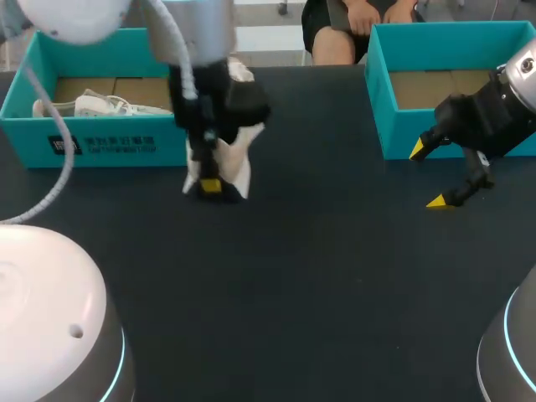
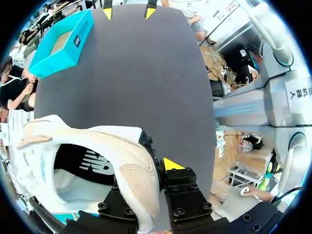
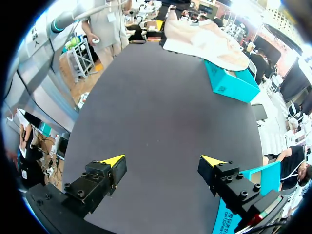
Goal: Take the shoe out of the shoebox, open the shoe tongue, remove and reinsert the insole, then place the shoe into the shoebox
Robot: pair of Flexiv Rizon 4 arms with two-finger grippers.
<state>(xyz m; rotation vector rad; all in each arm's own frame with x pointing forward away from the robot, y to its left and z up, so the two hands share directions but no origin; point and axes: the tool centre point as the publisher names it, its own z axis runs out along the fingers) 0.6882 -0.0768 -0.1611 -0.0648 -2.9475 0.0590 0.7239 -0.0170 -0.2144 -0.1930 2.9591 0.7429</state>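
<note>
Currently pinching shoe [image 1: 237, 163] w/ L gripper [image 1: 209, 186] by one side of the padded collar; seeing only one yellow tip in wrist cam, other hidden behind collar. Holding it approx 11 o'clock from table [image 1: 318, 276] centre, outside and just in front of left shoebox [image 1: 109, 144]; can't tell if touching table. Got R gripper [image 1: 427, 176] spread wide, empty, approx 2 o'clock, just beside right shoebox [image 1: 394, 109], well apart from shoe.

Risks, IMO:
- Could slip or swing: soft collar, one-sided pinch, lots of overhang. Fast move = twist or drop.
- Could clash fingers at the opening: hidden L finger prob inside it, so little room for R fingers on tongue/insole.
- Could yank whole shoe out of grip when pulling insole, unless braced on table first.
- Could snag box wall or second shoe [image 1: 92, 106] at approx 10 o'clock when putting back, if going into that box w/o enough lift.
</note>
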